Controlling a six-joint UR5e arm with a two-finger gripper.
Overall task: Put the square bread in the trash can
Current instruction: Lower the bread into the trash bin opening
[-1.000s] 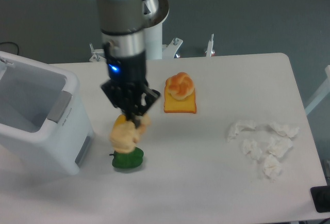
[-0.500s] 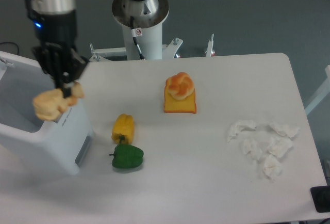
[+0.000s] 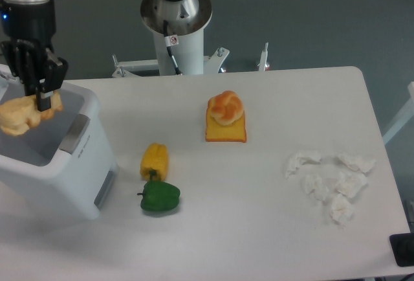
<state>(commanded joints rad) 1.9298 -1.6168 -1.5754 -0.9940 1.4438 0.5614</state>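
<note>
Tool (image 3: 43,97) carried square bread (image 3: 19,116) leftward, now seemingly over trash can (image 3: 71,164) opening.

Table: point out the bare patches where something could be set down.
Bare: the table front strip between green pepper and crumpled tissues, and the far right corner behind the tissues. Crowded: the left, with trash can, yellow pepper and green pepper close together; bun on toast takes the middle.

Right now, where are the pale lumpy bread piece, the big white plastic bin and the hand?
pale lumpy bread piece (image 3: 18,116), fixed camera, its middle
big white plastic bin (image 3: 72,164), fixed camera, side wall
hand (image 3: 43,94), fixed camera, between fingertips
</note>
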